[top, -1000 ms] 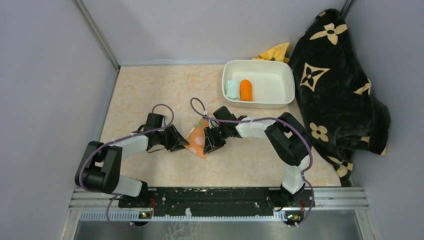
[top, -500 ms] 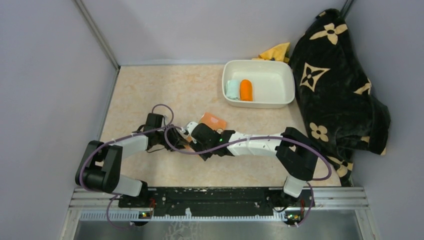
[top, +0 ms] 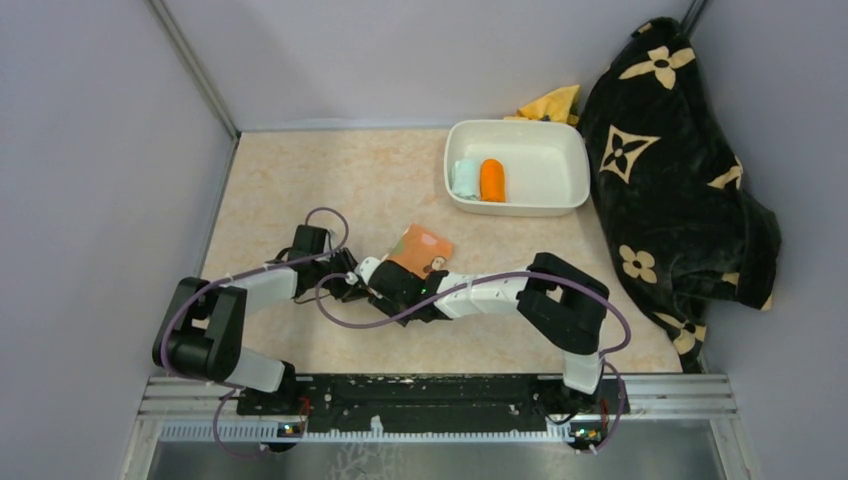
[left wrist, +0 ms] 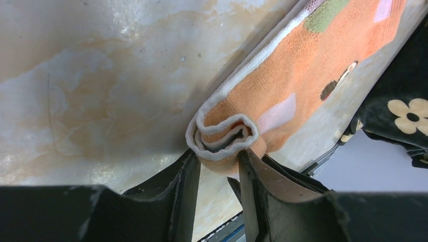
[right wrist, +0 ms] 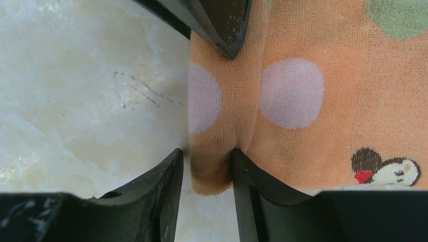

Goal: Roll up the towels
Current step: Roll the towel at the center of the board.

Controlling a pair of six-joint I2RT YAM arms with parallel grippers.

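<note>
left gripper (left wrist: pixel 219 156) clamped on rolled end of dotted towel (left wrist: pixel 287 85) | right gripper (right wrist: pixel 207 155) open around its fold | toward tabletop (top: pixel 290 180) near edge

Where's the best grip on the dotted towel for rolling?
Probably the rolled edge at the towel's near-left end, approached from the bare table side, fingers straddling the roll. It's a thick ridge, while the rest lies flat with nothing to pinch. The left gripper clamps it there; the right gripper is still open around the fold.
</note>
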